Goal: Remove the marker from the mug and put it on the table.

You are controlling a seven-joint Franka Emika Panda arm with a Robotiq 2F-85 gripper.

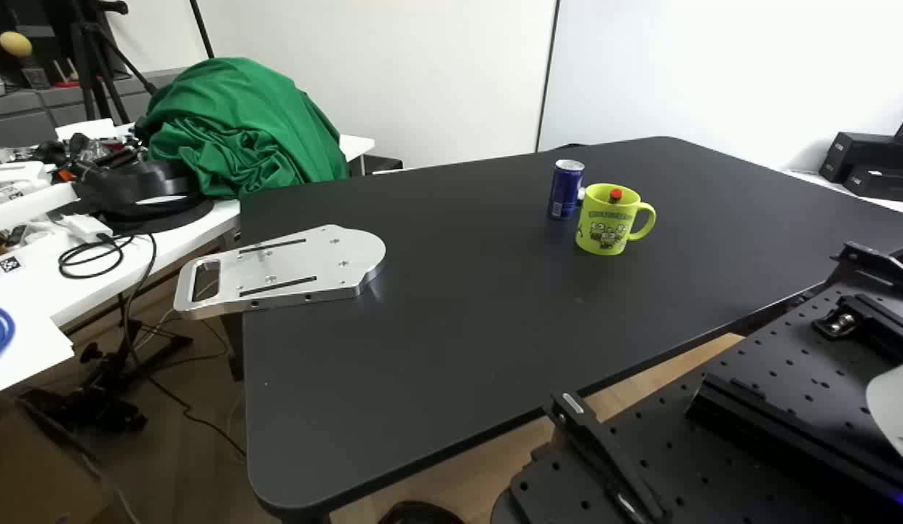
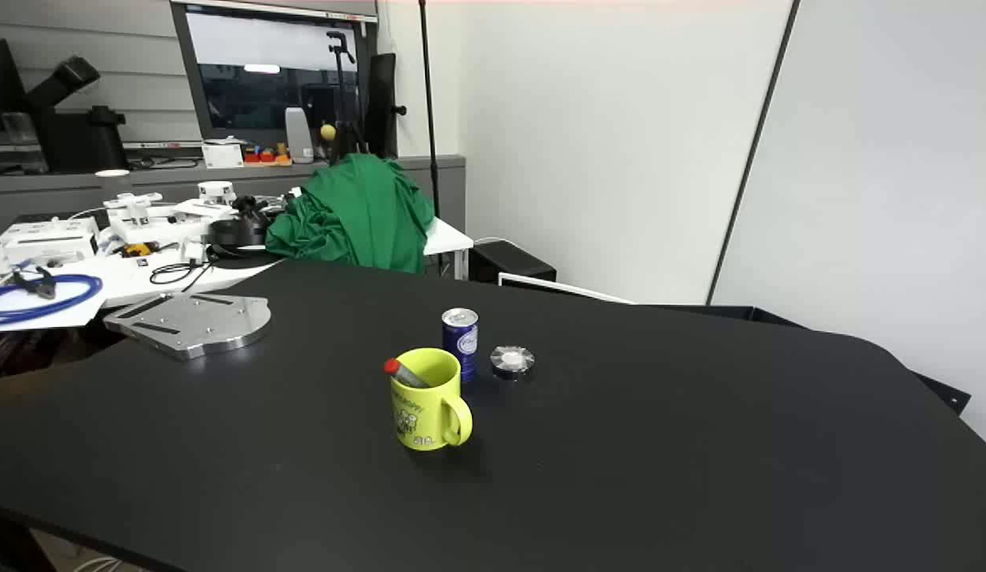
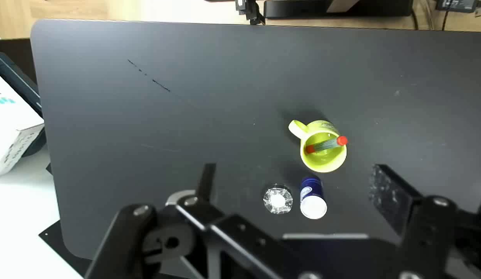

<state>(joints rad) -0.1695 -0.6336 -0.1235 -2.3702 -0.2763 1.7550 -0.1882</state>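
Note:
The marker, grey with red ends, leans inside the mug, its red tip at the rim; it shows in the wrist view [image 3: 326, 145] and in both exterior views [image 1: 615, 195] [image 2: 411, 375]. The mug is yellow-green with a side handle and a dark print. It stands upright on the black table [image 1: 422, 349], in both exterior views [image 1: 602, 227] [image 2: 429, 407] and in the wrist view [image 3: 323, 168]. My gripper [image 3: 292, 170] is open and empty, well above the table, its fingers wide apart. The mug lies beyond the fingertips in the wrist view. The gripper is outside both exterior views.
A dark-blue can [image 2: 461, 347] stands upright close beside the mug. A small round item with a shiny clear top [image 2: 512, 362] lies beside the can. A silver metal plate [image 1: 298, 262] overhangs the table's edge. A cluttered white desk with green cloth [image 1: 240, 124] stands past it.

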